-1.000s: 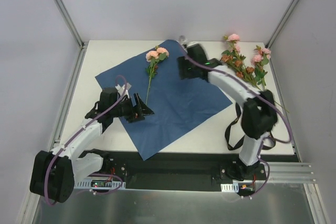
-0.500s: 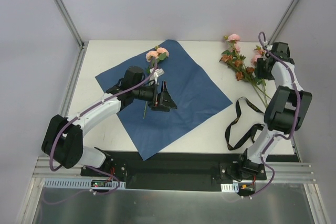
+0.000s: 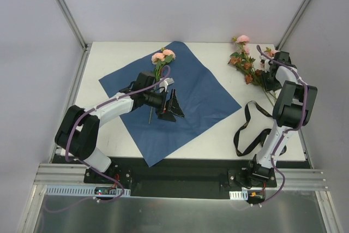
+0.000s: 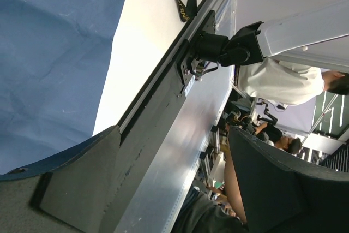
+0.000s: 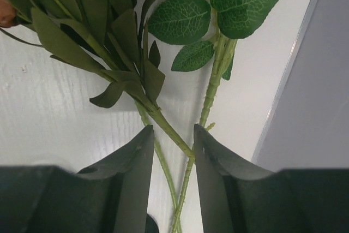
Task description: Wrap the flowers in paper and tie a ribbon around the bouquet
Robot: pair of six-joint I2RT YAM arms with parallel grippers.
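The right gripper (image 5: 173, 135) has swung from the paper (image 3: 204, 99) to the loose flowers (image 3: 252, 66) at two o'clock on the table (image 3: 106, 61) and is narrowing around two crossed stems (image 5: 188, 156), not yet pinching, so another pickup begins; the left gripper (image 4: 174, 135) gapes empty over the paper.

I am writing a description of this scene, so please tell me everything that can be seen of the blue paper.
The paper is a large square sheet, dark navy face up, matte, with faint creases. It lies flat on the white table, turned like a diamond; its near corner reaches the table's near edge. One flower with pink blooms lies on its far part, stem pointing nearer. The open left end effector hangs over its middle.
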